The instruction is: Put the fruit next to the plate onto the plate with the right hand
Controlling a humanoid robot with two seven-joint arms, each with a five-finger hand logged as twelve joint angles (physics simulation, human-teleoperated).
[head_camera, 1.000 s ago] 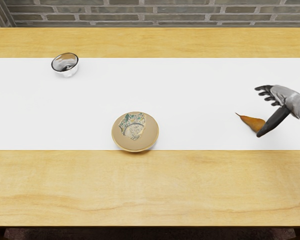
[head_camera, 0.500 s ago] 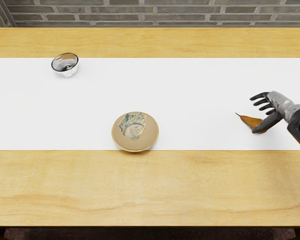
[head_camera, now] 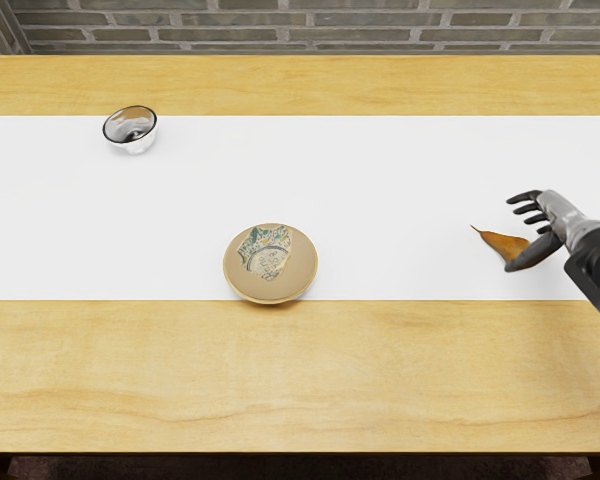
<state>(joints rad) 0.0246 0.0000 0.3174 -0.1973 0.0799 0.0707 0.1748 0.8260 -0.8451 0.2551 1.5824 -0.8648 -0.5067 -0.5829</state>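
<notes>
The right robot hand [head_camera: 548, 222] comes in from the right edge of the picture, low over the white cloth [head_camera: 330, 180]. It is wide open and holds nothing. Its dark fingers [head_camera: 526, 208] are spread out and point to the left. Its thumb [head_camera: 532, 258] sticks out lower down, toward the near side of the cloth. The tip of the thumb is right at the end of the fruit [head_camera: 502, 242]. You cannot tell if the thumb touches the fruit or only sits in front of it. The fruit is small and orange-brown, with a thin pointed tip on its left end. It lies flat on the cloth, just to the left of the robot hand. It is not on the plate [head_camera: 298, 282]. The plate is well apart from the fruit, further left, near the front edge of the cloth. The plate is round and tan, with a green and white picture in its middle. Far off in the back left corner of the cloth stands a little shiny silver bowl [head_camera: 130, 128]. The cloth runs like a wide band across the wooden surface [head_camera: 280, 380]. Behind the surface there is a brick wall [head_camera: 280, 25].
</notes>
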